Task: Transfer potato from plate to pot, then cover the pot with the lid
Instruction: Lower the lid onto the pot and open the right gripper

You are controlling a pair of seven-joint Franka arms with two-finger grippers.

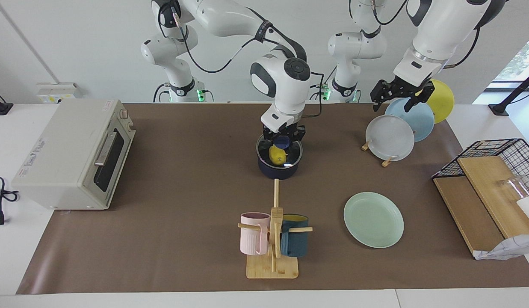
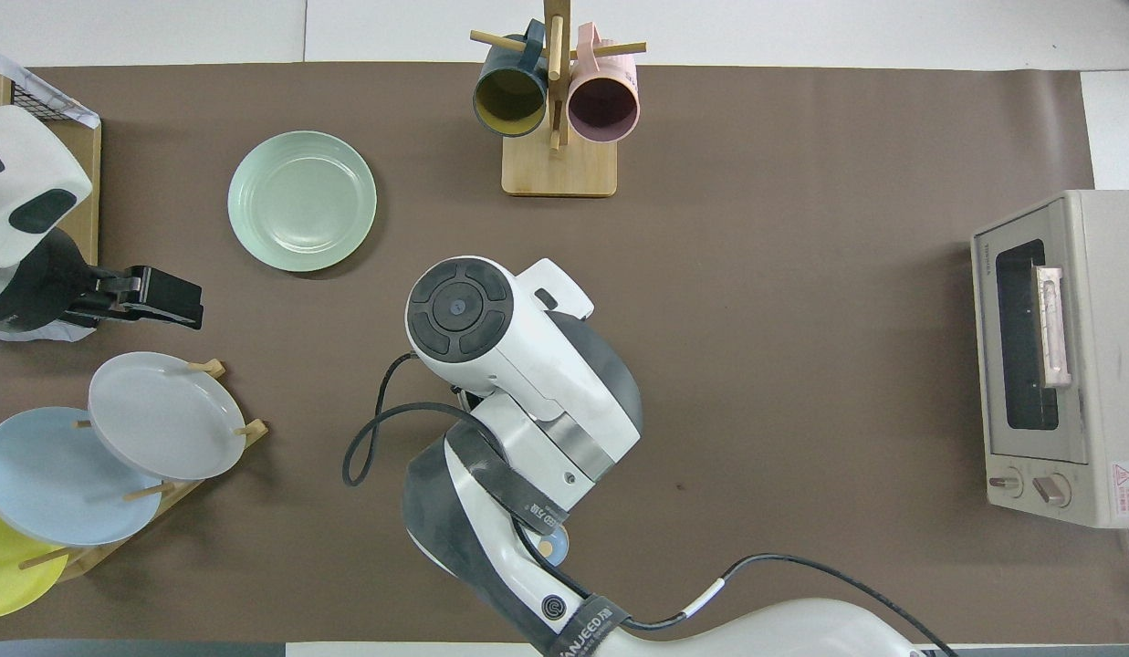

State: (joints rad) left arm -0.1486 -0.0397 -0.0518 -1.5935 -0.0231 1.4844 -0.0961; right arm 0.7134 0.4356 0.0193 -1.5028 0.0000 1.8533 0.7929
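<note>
Right gripper, centre frame, is clamped on the lid, which lies flat on the saucepan; potato inside. Saucepan handle hidden. Left gripper spread wide, upper right.

I can only read "ANJEED" in white letters on the black strap round the right arm's white link in the overhead view; the beige toaster oven carries a red warning sticker and a brand mark I can't make out.
</note>
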